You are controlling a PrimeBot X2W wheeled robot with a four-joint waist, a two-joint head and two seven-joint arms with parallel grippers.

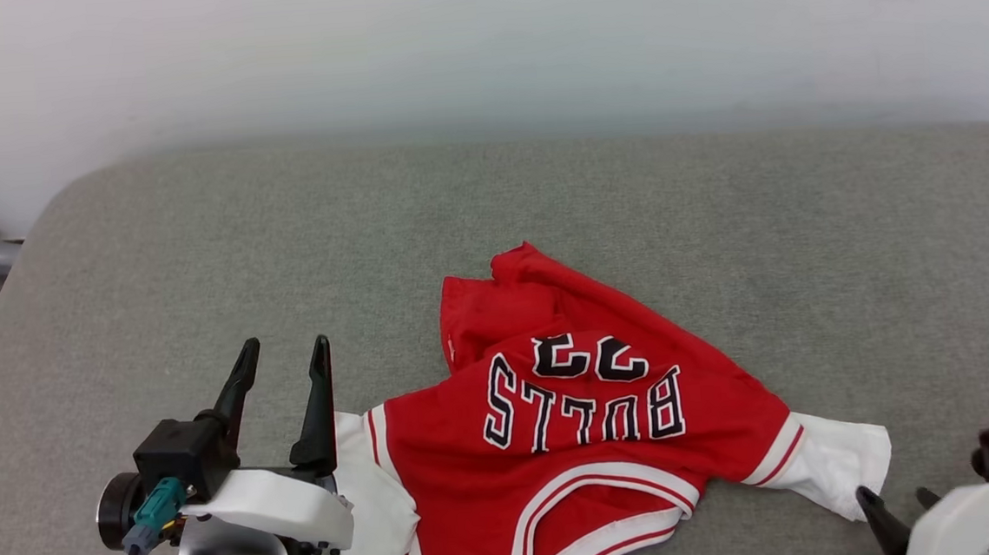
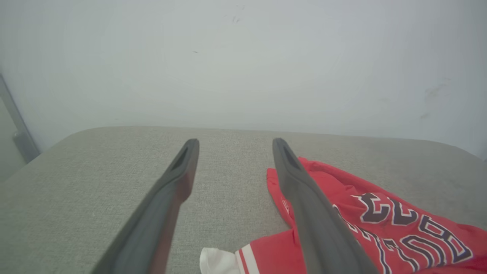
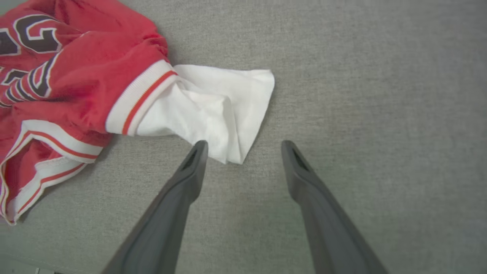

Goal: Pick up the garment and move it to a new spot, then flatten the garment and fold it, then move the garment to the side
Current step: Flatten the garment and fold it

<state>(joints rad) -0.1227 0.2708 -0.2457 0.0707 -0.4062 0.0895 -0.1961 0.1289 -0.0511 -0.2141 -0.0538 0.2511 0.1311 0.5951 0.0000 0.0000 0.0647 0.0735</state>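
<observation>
Head view shows the garment (image 1: 585,445) crumpled at the near middle of the pad (image 1: 198,272), the left gripper (image 1: 284,344) over its near left and the right gripper (image 1: 893,498) over its near right, both with jaws spread, empty.

The garment (image 1: 593,445) is lying on the surface (image 1: 196,246), sitting toward its front edge and a little right of centre. The left end effector (image 1: 284,344) is hanging just beside the garment's left sleeve (image 1: 370,486), on its left. The right end effector (image 1: 893,495) is hanging at the front right, just before the other sleeve (image 1: 838,458). A wall (image 1: 478,43) is standing behind the surface.
</observation>
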